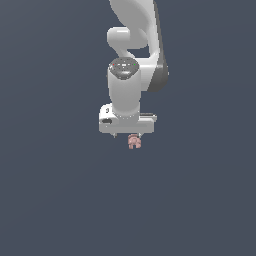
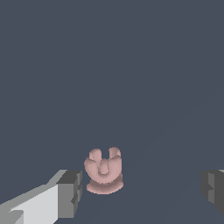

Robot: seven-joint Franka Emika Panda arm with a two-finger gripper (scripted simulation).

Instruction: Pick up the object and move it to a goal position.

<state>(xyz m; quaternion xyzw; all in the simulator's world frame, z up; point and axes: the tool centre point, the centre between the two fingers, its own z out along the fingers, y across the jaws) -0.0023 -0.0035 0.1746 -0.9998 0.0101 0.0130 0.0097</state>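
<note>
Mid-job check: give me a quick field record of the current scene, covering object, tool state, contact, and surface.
object: pinkish-tan lumpy item with small rounded lobes, resting on the surface
tool: open, fingers on either side of the object
contact: one finger close beside the object, the other well apart; not gripped
position: object just under the tool in the exterior view
surface: plain dark grey-blue floor

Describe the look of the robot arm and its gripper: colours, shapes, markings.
The arm is glossy white with rounded, bulbous links and dark grey at a joint. The wrist cap is dark with small red and green dots. The gripper has a flat white boxy body; in the wrist view its fingers are white with blocky dark grey pads.
</note>
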